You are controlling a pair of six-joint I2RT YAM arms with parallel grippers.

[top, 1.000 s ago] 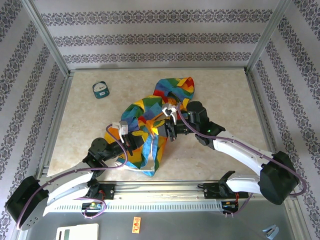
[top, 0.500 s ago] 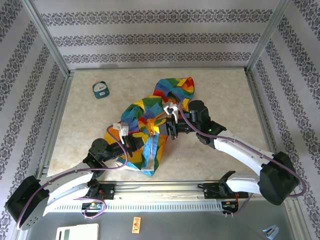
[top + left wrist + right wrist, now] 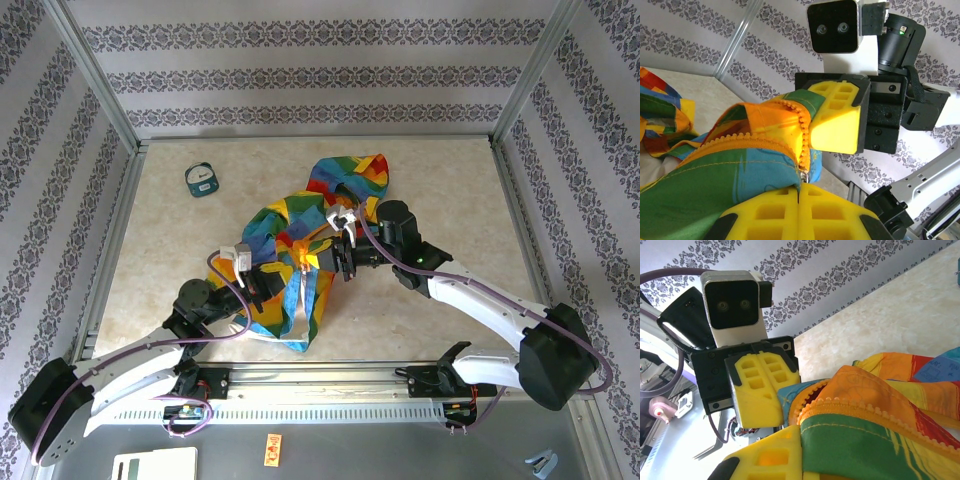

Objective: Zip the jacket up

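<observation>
Since a second ago, a slight shift to the left at the left gripper (image 3: 799, 210), and a small lift of the orange zipper edge (image 3: 304, 257). Crumpled in the middle of the table (image 3: 450, 190), the jacket (image 3: 278, 222), a patchwork of red, orange, yellow, green and blue, with one end bunched toward the far side and the near end trailing toward the arm bases. Raised off the table between the two arms, a fold of it with the zipper teeth running along its rim. Pressed together on the lower part of that fold, the left gripper's yellow fingers. Clamped on the same fold from the opposite side, just beside them, the right gripper (image 3: 329, 262). Well apart at the far left of the table, a small round teal gadget (image 3: 202, 180). Beyond, patterned walls (image 3: 300, 75).
</observation>
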